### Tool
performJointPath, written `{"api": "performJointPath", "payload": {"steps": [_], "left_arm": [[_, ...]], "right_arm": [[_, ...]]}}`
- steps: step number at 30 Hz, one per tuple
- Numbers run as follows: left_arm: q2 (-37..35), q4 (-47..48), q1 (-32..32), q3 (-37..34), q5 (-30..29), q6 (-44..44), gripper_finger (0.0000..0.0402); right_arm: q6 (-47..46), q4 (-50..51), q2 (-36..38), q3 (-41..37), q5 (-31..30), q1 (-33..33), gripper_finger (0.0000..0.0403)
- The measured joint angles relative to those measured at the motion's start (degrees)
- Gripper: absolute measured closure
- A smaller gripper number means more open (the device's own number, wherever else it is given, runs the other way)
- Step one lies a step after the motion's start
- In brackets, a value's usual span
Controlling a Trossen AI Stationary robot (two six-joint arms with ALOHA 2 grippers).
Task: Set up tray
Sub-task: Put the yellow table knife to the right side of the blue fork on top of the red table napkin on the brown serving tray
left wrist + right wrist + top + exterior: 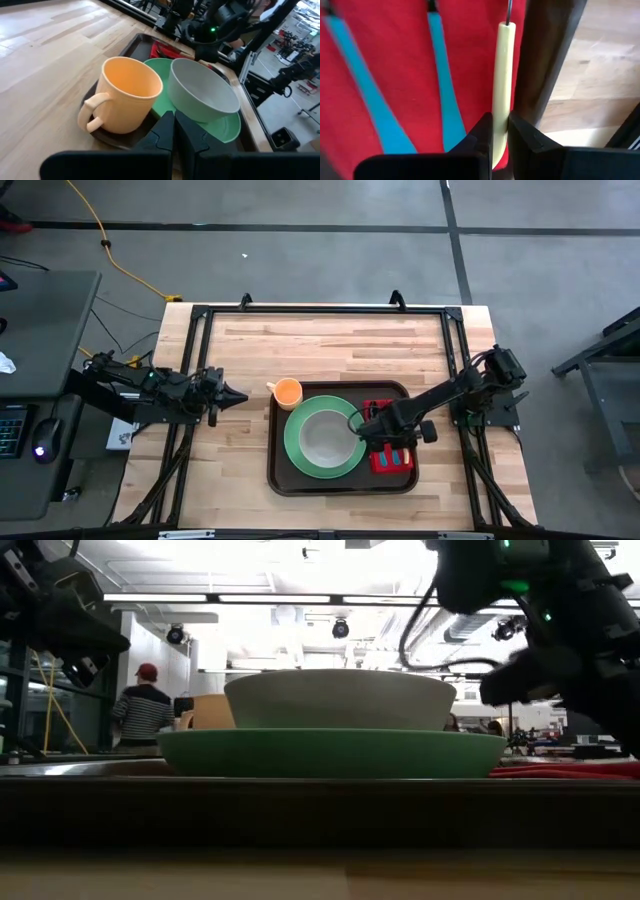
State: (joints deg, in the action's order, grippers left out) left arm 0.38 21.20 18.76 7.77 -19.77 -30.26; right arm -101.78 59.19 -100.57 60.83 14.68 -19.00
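Yellow handle point(502, 85) between right hand point(500, 131) fingers

We see a light wooden table point(330, 345) bordered by a black frame point(320, 311). Directly on it, toward five o'clock from its centre, lies the dark brown tray point(279, 477).

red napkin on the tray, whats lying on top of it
On the red napkin lie two blue handles and a pale yellow handle, which the right gripper has its jaws closed on. Their working ends are out of view, so which utensils they are is unclear.
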Motion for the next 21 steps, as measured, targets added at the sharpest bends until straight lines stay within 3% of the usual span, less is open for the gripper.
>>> {"api": "performJointPath", "payload": {"steps": [5,11,21], "left_arm": [[0.00,-0.01,0.02,0.00,1.36,0.00,0.0357],[0.02,-0.01,0.01,0.00,1.38,0.00,0.0357],[0.00,0.04,0.01,0.00,1.29,0.00,0.0357]], "right_arm": [[-1.03,-6.67,0.08,-3.78,4.04,0.00,0.0381],[-1.17,-7.42,0.31,-4.23,4.09,0.27,0.0378],[0.11,-8.28,0.20,-4.43,3.32,0.37,0.0336]]}}
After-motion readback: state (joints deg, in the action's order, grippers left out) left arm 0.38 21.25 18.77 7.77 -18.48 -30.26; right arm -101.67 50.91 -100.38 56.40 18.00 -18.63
